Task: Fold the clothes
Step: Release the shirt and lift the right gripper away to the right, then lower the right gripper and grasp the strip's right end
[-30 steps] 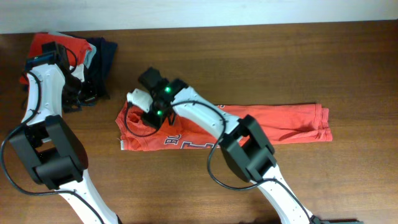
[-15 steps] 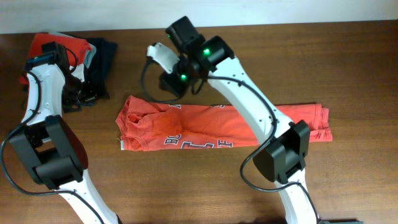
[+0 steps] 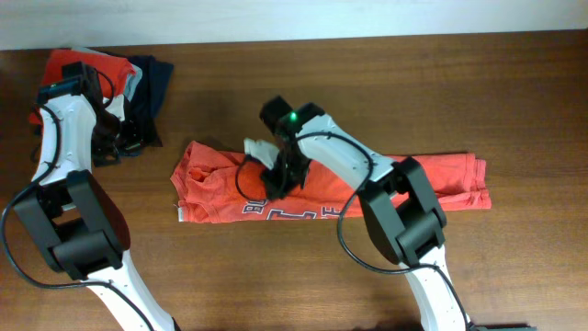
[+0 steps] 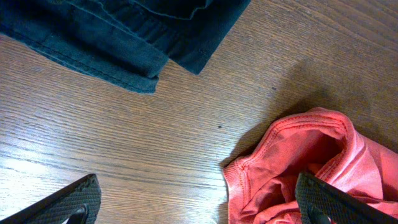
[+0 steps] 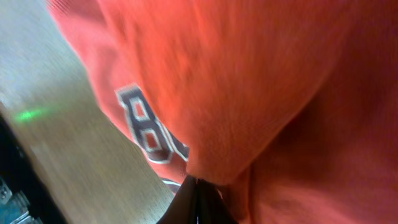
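From above, the right arm (image 3: pixel 335 152) hides part of the T-shirt (image 3: pixel 432 179) lettering (image 3: pixel 266 211); the right tool (image 5: pixel 196 202) close-up is smeared with blur.

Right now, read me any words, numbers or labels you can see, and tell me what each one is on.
"B" or "8": a blurred navy-and-white block character on the orange-red cotton T-shirt, seen in the right wrist view. The characters next to it are hidden by a fold.
Partly readable: in the overhead view, the navy-and-white lettering on the same shirt shows "BL"; part of it is hidden by the right arm.
No other text shows.
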